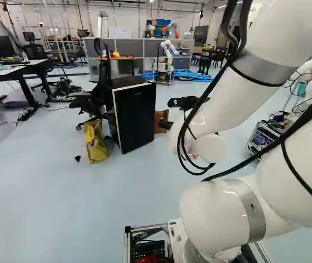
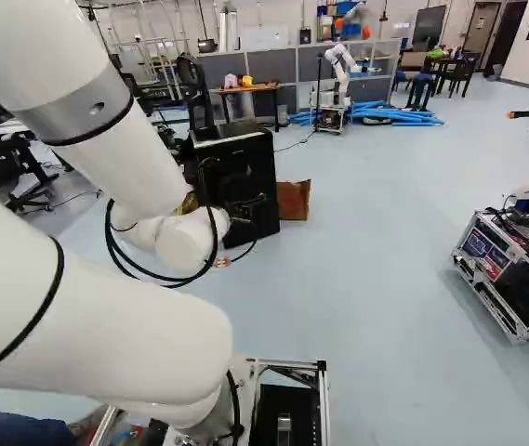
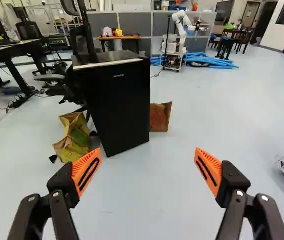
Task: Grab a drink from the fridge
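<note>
Gripper [image 1: 166,113] wide open, holding nothing — orange pads [image 3: 207,170] well apart. Black fridge [image 1: 136,116] stands upright on the floor [image 1: 51,203], upper middle of the left base view, ahead of the gripper in the wrist view; door looks shut. Yellow-brown bag [image 1: 95,142] near its left side in the left base view, brown bag [image 2: 294,200] just beside it at right — office chair [image 3: 64,82] alongside.
</note>
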